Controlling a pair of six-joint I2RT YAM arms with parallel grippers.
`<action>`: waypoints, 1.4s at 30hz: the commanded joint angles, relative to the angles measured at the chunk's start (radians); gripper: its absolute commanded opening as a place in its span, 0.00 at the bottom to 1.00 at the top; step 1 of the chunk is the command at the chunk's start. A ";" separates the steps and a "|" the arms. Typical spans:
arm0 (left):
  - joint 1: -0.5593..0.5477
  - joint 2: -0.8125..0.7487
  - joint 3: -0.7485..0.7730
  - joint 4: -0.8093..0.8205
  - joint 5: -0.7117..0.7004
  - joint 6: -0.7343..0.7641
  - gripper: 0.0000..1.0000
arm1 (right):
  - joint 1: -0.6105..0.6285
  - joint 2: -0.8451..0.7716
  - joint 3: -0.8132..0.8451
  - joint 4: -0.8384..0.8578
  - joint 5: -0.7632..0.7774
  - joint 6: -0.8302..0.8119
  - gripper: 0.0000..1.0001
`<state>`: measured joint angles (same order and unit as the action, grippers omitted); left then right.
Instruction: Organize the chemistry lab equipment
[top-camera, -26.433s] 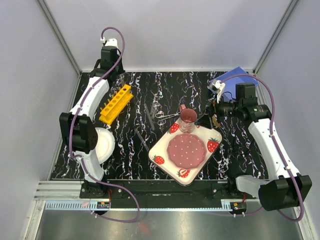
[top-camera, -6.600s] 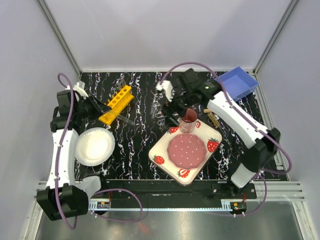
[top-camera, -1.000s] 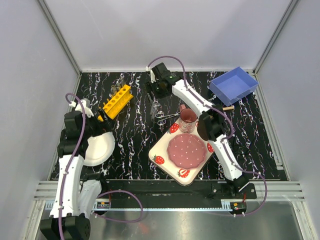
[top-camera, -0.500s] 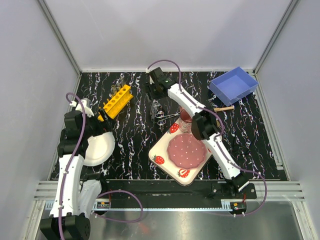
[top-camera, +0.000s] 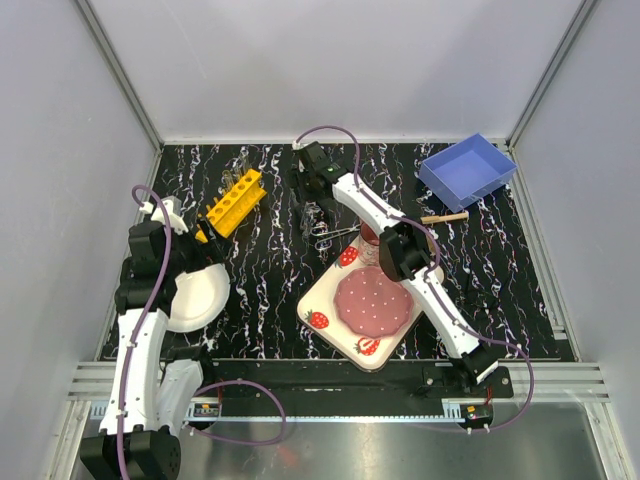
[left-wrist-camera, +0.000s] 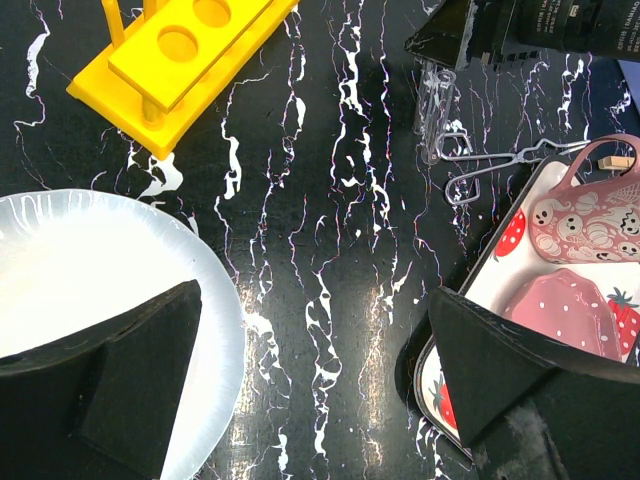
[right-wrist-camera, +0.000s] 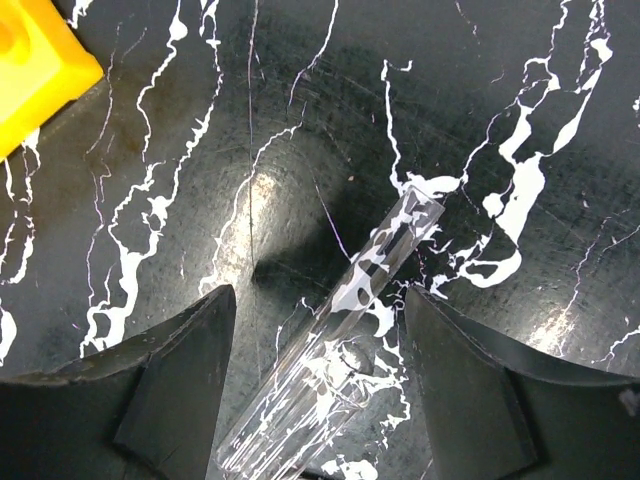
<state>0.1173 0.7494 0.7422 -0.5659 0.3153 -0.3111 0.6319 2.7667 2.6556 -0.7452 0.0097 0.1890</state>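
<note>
Several thin clear tubes (right-wrist-camera: 350, 330) lie bundled on the black marbled table, left of the metal scissors (top-camera: 335, 235). My right gripper (right-wrist-camera: 320, 370) is open and low over them, one finger on each side, neither touching. From above, the right gripper (top-camera: 313, 195) covers the far ends of the tubes (top-camera: 312, 217). The yellow rack (top-camera: 232, 202) stands at the back left with tubes upright in its far holes. A wooden stick (top-camera: 445, 216) lies near the blue bin. My left gripper (left-wrist-camera: 315, 400) is open and empty, above the plate's far edge, near the yellow rack.
A blue bin (top-camera: 470, 170) sits at the back right. The strawberry tray (top-camera: 325, 300) holds a pink dish and the pink mug (left-wrist-camera: 590, 215). A white plate (top-camera: 195, 295) lies front left under my left arm. The rack's corner (right-wrist-camera: 30, 70) shows at the right wrist view's upper left.
My right gripper has come nearer and lower over the clear tubes, and its jaws have narrowed a little. The left arm has moved from the back left to the front left.
</note>
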 joint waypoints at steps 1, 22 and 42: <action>0.004 -0.002 0.000 0.057 0.005 0.012 0.99 | 0.000 0.013 0.043 0.046 0.010 0.030 0.74; 0.002 -0.010 0.002 0.057 0.001 0.014 0.99 | 0.094 0.042 0.004 0.055 0.032 0.050 0.58; 0.004 -0.021 0.002 0.057 -0.004 0.014 0.99 | 0.164 0.002 -0.126 0.067 0.116 0.026 0.33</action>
<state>0.1173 0.7471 0.7422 -0.5659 0.3145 -0.3107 0.7662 2.7728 2.5958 -0.5961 0.1379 0.2058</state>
